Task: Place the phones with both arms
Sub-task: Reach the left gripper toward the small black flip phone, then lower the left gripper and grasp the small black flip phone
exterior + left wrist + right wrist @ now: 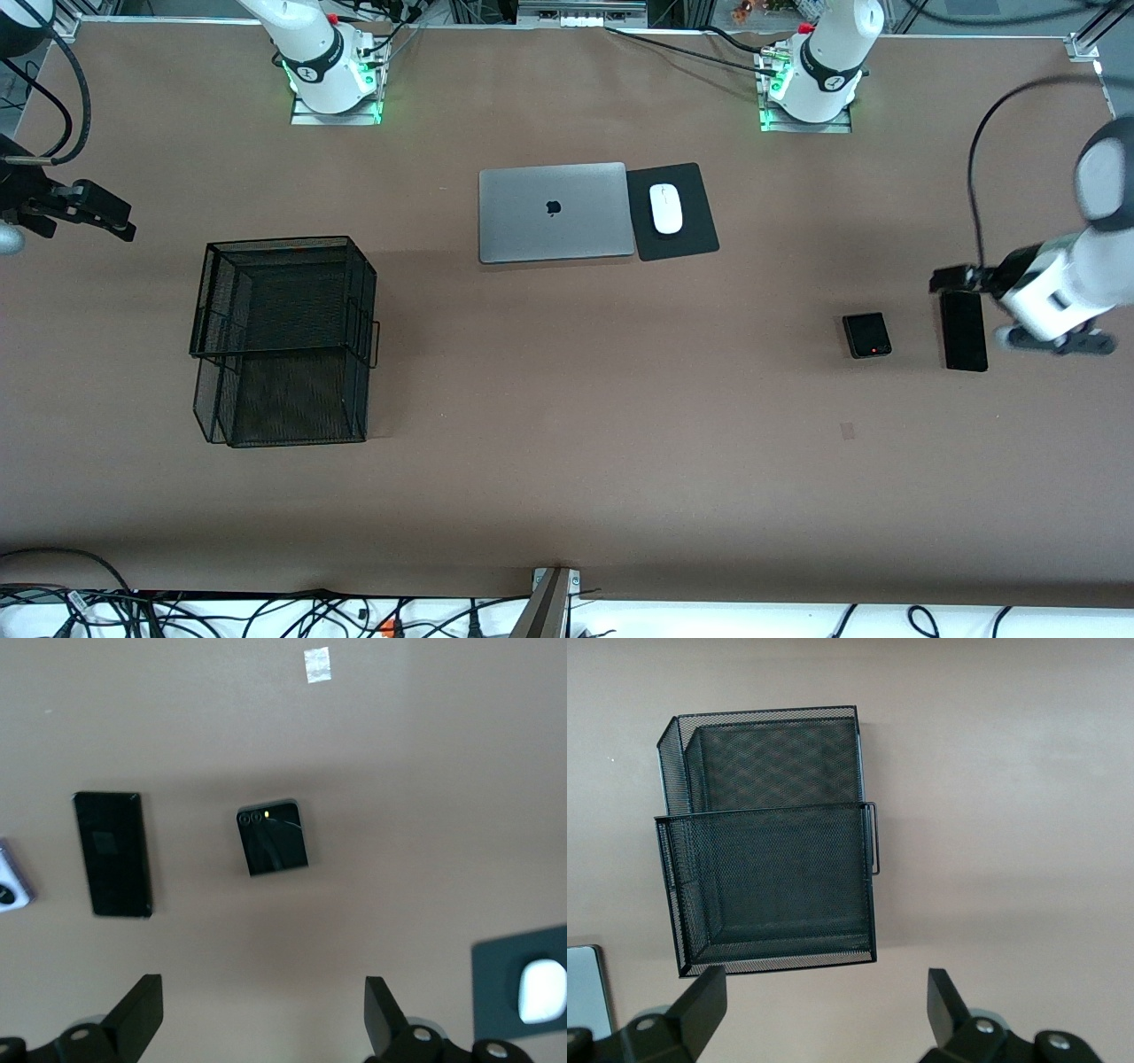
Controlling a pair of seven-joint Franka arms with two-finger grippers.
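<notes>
The small dark folded phone (866, 335) lies on the brown table toward the left arm's end, with the long black slab phone (964, 332) beside it. In the left wrist view both show, the folded phone (273, 836) and the slab phone (112, 853). The lilac-white folded phone (9, 881) shows only at that view's edge and is hidden under the arm in the front view. My left gripper (952, 279) (264, 1010) is open and empty, up over the slab phone's end. My right gripper (111, 217) (824, 1005) is open and empty, up in the air beside the basket.
A black two-tier mesh basket (283, 241) (766, 808) stands toward the right arm's end. A closed grey laptop (554, 211) and a white mouse (665, 208) (540, 990) on a black pad (687, 244) lie mid-table near the bases. A small tape patch (316, 665) marks the table.
</notes>
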